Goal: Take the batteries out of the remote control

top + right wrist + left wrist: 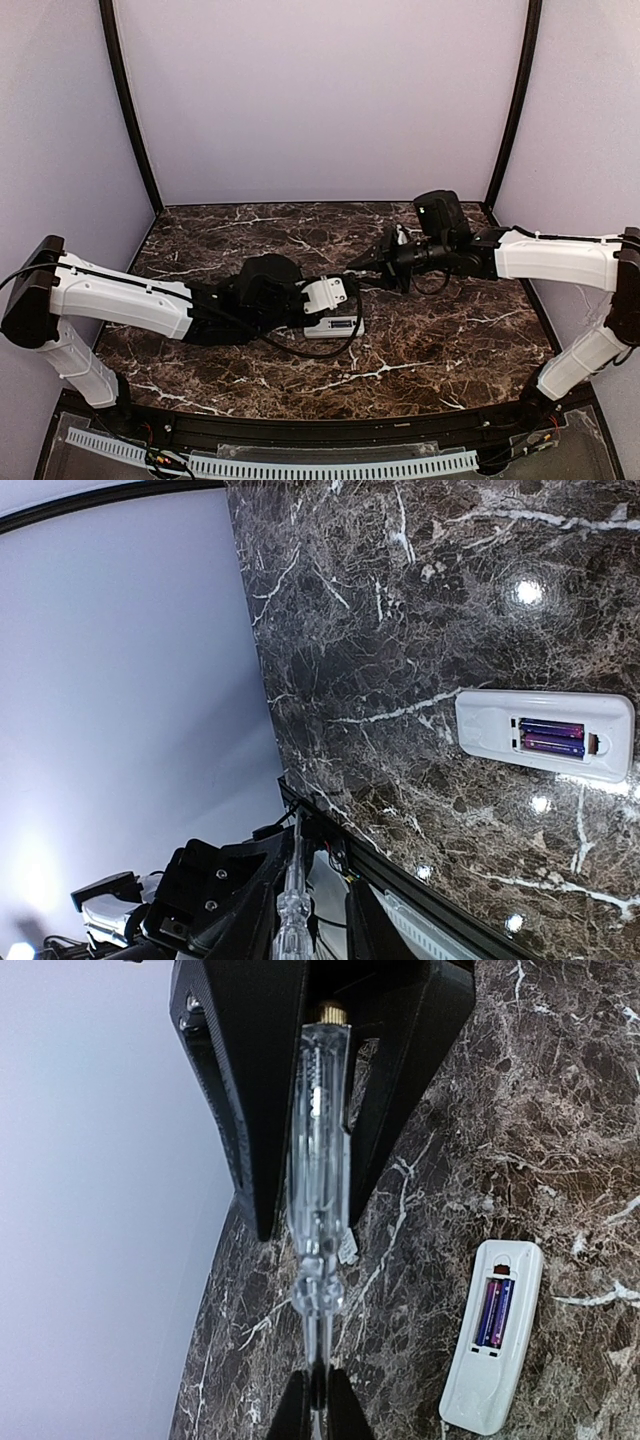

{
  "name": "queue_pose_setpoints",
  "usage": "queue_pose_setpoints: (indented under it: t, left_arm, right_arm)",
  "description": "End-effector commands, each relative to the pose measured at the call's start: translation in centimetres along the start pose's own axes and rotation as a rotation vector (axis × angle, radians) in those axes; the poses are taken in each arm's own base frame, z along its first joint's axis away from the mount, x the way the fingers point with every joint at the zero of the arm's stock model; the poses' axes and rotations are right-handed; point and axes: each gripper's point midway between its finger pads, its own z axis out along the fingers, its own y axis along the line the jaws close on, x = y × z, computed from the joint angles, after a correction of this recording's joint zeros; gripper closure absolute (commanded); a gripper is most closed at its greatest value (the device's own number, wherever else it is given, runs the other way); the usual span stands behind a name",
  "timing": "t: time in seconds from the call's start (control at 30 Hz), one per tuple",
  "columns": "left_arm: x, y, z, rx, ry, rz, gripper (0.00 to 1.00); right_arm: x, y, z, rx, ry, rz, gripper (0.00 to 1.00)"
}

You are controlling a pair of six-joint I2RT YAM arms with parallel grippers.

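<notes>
Tool handover: left gripper [316, 1400] clenched on clear-handled screwdriver [318, 1160], right gripper [312, 1205] flanking its handle, grip unclear; next, prying the batteries [495, 1312] from the remote control [490, 1390] just beside.

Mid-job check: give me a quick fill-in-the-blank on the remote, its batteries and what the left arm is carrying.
1. The remote control lies on the marble table with its open battery recess facing ___.
2. The recess holds ___ batteries, side by side.
3. The left pincer is shut on a clear-handled ___.

Missing words: up; two; screwdriver.
</notes>
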Motion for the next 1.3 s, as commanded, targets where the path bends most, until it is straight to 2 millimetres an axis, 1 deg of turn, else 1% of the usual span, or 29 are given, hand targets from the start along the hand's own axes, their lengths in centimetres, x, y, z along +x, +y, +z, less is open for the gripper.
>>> queue_pose_setpoints:
  t: [0.0,0.23,0.47,0.67,0.93,1.17,1.27]
  left_arm:
    - [-1.37,0.34,-0.02,0.004,-0.034,-0.007,1.00]
    - [-1.72,0.32,0.20,0.006,-0.042,-0.001,1.00]
    - [-1.66,0.10,0.42,0.010,-0.037,0.010,1.00]
    - [-1.61,-0.05,0.61,0.011,-0.034,0.015,1.00]
    - [-1.52,-0.16,0.74,0.011,-0.030,0.020,1.00]
    - [-1.48,-0.07,0.78,0.003,-0.029,0.034,1.00]
    - [-1.45,-0.11,0.81,0.003,-0.028,0.037,1.00]
  right_arm:
    - [-0.15,0.39,0.33,-0.017,0.013,-0.016,0.76]
    - [-0.02,0.17,0.35,-0.018,0.018,-0.015,0.78]
    - [0.02,0.14,0.41,-0.017,0.022,-0.018,0.85]
    - [0.08,0.04,0.61,-0.014,0.031,-0.020,0.87]
    - [0.19,-0.08,0.74,-0.010,0.042,-0.026,0.86]
    - [0.54,-0.06,0.95,-0.006,0.070,-0.035,0.84]
    - [0.47,-0.13,0.88,-0.006,0.067,-0.035,0.84]
